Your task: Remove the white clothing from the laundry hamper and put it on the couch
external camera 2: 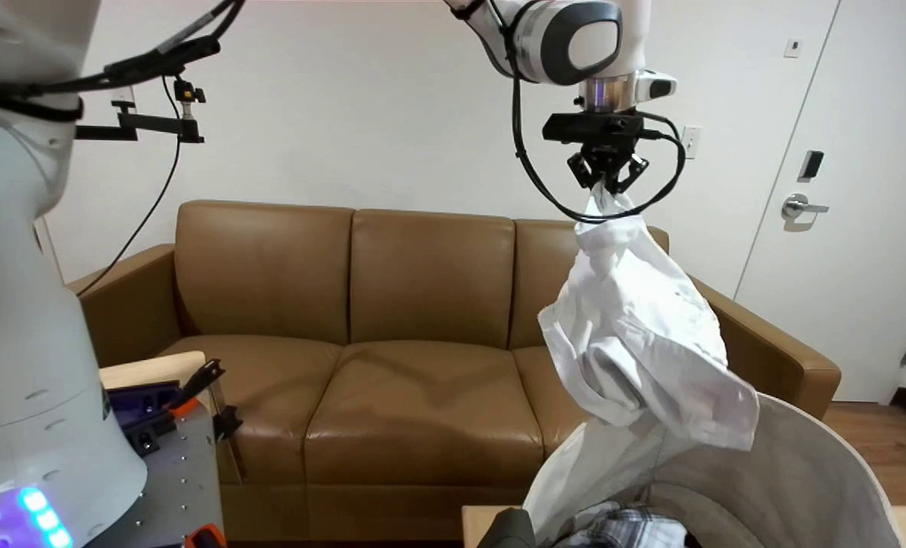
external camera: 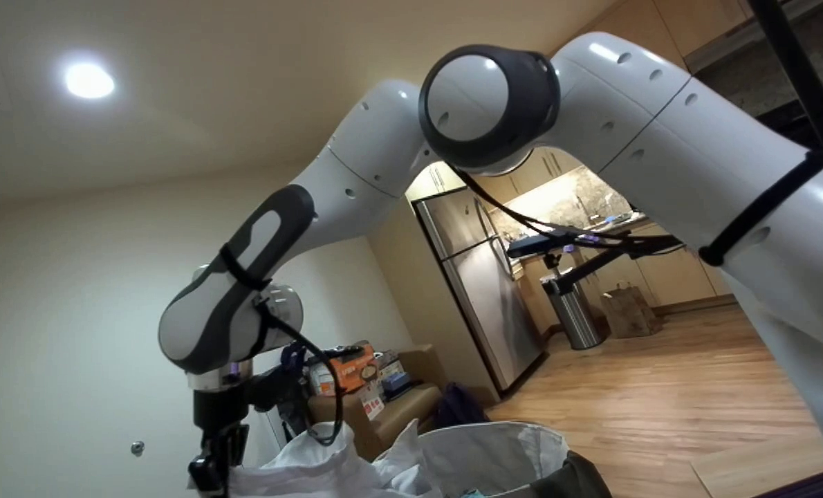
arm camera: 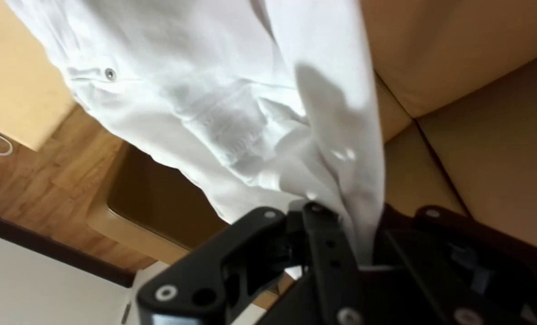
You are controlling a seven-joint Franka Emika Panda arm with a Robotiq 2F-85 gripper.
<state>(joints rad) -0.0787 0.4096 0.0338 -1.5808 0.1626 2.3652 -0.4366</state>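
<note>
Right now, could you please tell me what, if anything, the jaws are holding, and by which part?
A white garment, pinched by bunched fabric at its upper end, the rest hanging; which part that is, I cannot tell.

White clothing (external camera 2: 639,320) (crumpled), hanging nr hamper (external camera 2: 811,468), brn couch (external camera 2: 430,278) behind

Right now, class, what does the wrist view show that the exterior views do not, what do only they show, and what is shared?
Only the wrist view shows a round fastener on the white clothing and a thin white loop. Only the exterior views, between them, show plaid fabric inside the laundry hamper, a door handle and a refrigerator. Shared: the claw, the white clothing it grips, and the brown couch.
</note>
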